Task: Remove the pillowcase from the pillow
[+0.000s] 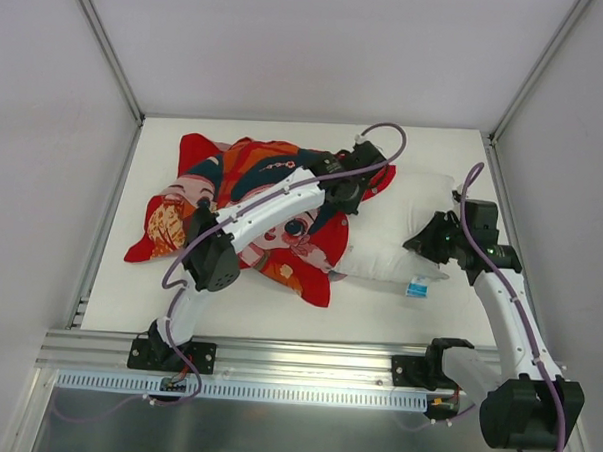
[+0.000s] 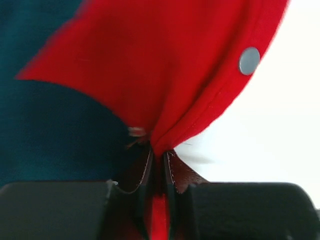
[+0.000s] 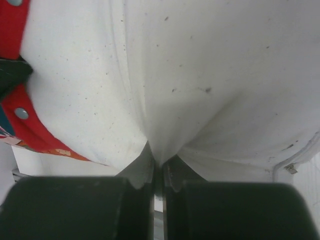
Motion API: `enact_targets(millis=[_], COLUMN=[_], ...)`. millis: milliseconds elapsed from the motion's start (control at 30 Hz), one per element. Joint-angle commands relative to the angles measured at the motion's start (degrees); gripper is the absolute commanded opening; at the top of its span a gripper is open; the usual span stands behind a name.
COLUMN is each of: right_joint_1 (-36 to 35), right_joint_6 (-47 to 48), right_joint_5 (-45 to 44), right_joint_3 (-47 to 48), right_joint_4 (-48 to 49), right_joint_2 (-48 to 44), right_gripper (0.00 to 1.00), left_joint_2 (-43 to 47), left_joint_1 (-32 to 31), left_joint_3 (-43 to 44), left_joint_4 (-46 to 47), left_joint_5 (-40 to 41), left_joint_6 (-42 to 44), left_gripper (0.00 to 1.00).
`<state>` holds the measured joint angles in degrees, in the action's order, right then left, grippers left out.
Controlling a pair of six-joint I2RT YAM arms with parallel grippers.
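Observation:
The red pillowcase point(image 1: 247, 209) with cartoon faces lies bunched on the left and middle of the table. The white pillow point(image 1: 396, 230) sticks out of its right end, with a small blue tag point(image 1: 417, 287) at the near edge. My left gripper point(image 1: 369, 169) is shut on the pillowcase's red hem point(image 2: 165, 135), beside a metal snap point(image 2: 249, 60). My right gripper point(image 1: 426, 241) is shut on a pinch of the pillow's white fabric point(image 3: 157, 150). The pillowcase's edge with a snap also shows in the right wrist view point(image 3: 25, 120).
The white table top point(image 1: 435, 152) is framed by aluminium rails point(image 1: 112, 208) at its left and right sides. White walls close in behind. A metal rail point(image 1: 296, 351) with both arm bases runs along the near edge.

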<state>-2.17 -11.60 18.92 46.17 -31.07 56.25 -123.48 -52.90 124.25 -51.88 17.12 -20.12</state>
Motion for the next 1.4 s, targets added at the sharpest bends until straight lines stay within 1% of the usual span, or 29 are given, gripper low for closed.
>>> enact_targets(millis=[0,33,100,133,200,233,267,300,333,367,400,467,600,667,700,867,900,933,967,1000,1033,1067,1133,1200,1233,1300,1333,1367], right_joint_1=[1.6,2.1,6.5,7.9,12.1,13.5,14.7,17.0,18.1,19.4,19.6,19.6,19.4,19.1,19.0,17.9,17.4,17.1,16.9,16.8,16.4,16.3,15.9,14.8,11.4,6.0,0.6,-2.4], right_joint_6=[-0.5,-0.9,-1.3,-1.3,-0.7,-0.3,0.3,0.9,1.9,2.2,2.3,1.8,0.4,0.5,0.4,-0.3,0.1,0.8,2.5,3.6,4.4,5.9,5.7,5.2,5.1,5.4,5.7,6.1], right_joint_5=[-6.8,-6.6,-6.3,-6.2,-6.2,-6.2,-6.4,-6.8,-7.0,-7.0,-7.1,-6.1,-2.1,0.1,0.4,0.0,-1.0,-1.0,-1.9,-2.5,-3.9,-4.8,-7.6,-7.4,-8.5,-11.9,-14.1,-14.9], right_joint_3=[-1.7,-3.0,-4.4,-5.4,-5.7,-5.7,-5.0,-4.7,-3.9,-3.4,-2.8,-2.2,-1.0,0.0,0.3,3.2,5.2,6.5,8.0,9.3,11.4,12.4,15.8,19.2,23.0,26.8,29.6,30.4], right_joint_4=[-5.1,-5.1,-5.1,-5.1,-6.1,-6.8,-8.1,-8.7,-9.9,-10.3,-10.8,-10.9,-9.5,-8.6,-8.2,-8.6,-10.3,-11.5,-12.9,-14.1,-16.3,-17.2,-18.6,-18.1,-17.9,-18.3,-18.4,-18.3], right_joint_2=[-1.8,-2.1,-3.8,-4.6,-6.9,-7.7,-8.3,-9.4,-9.8,-10.5,-10.5,-10.6,-10.5,-11.1,-12.1,-15.0,-14.6,-14.1,-13.5,-13.1,-12.8,-12.8,-12.3,-9.2,-6.0,-2.4,-0.7,0.9], right_gripper=[0.01,0.01,0.01,0.01,0.01,0.01,0.01,0.01,0.01,0.01,0.01,0.01,0.01,0.01,0.01,0.01,0.10,0.23,0.38,0.54,0.84,0.96,0.96,0.96,0.96,0.96,0.96,0.96], left_joint_2=[8.1,9.8,14.2,15.5,18.9,20.2,21.4,24.0,25.3,27.5,28.5,30.1,30.8,30.1,29.7,25.3,23.2,23.2,20.6,19.2,16.5,15.0,12.8,10.0,9.0,8.7,9.0,9.2], left_joint_1=[7.3,12.2,17.6,22.8,27.7,30.0,35.0,37.8,40.4,44.8,46.4,47.8,46.8,45.4,43.5,39.1,37.7,37.0,36.2,35.5,33.9,33.2,31.6,30.9,30.3,29.7,29.4,29.3], left_joint_3=[-1.2,-3.8,-6.7,-9.9,-12.9,-15.8,-17.4,-18.7,-20.8,-21.7,-23.0,-23.8,-24.6,-24.8,-24.8,-21.7,-20.0,-19.1,-17.1,-16.2,-15.3,-13.3,-11.7,-9.1,-7.6,-6.6,-6.3,-5.9], left_joint_4=[-3.6,-3.6,-3.5,-3.5,-3.5,-3.5,-3.5,-3.4,-3.4,-3.1,-2.6,-1.6,0.5,0.7,1.1,1.3,1.3,1.3,1.3,1.3,1.3,1.2,1.2,1.2,1.1,1.2,1.2,1.3], left_joint_5=[5.6,3.0,0.5,0.0,-0.2,-0.2,-1.1,-2.1,-3.1,-5.1,-5.9,-7.2,-15.3,-15.6,-15.1,-17.0,-19.8,-21.2,-22.2,-23.0,-23.6,-23.8,-25.6,-28.0,-29.2,-29.3,-29.0,-28.9], left_joint_6=[-4.6,-5.7,-7.6,-7.9,-8.2,-8.4,-8.7,-9.5,-9.9,-10.1,-10.0,-9.2,-7.3,-6.5,-6.3,-4.7,-4.1,-4.1,-3.9,-3.8,-3.9,-4.0,-4.0,-4.5,-4.8,-4.7,-4.5,-4.4], left_gripper=[0.03,0.00,0.00,0.00,0.00,0.00,0.00,0.00,0.00,0.00,0.00,0.00,0.00,0.00,0.00,0.00,0.00,0.00,0.00,0.00,0.00,0.00,0.00,0.00,0.00,0.00,0.00,0.00])
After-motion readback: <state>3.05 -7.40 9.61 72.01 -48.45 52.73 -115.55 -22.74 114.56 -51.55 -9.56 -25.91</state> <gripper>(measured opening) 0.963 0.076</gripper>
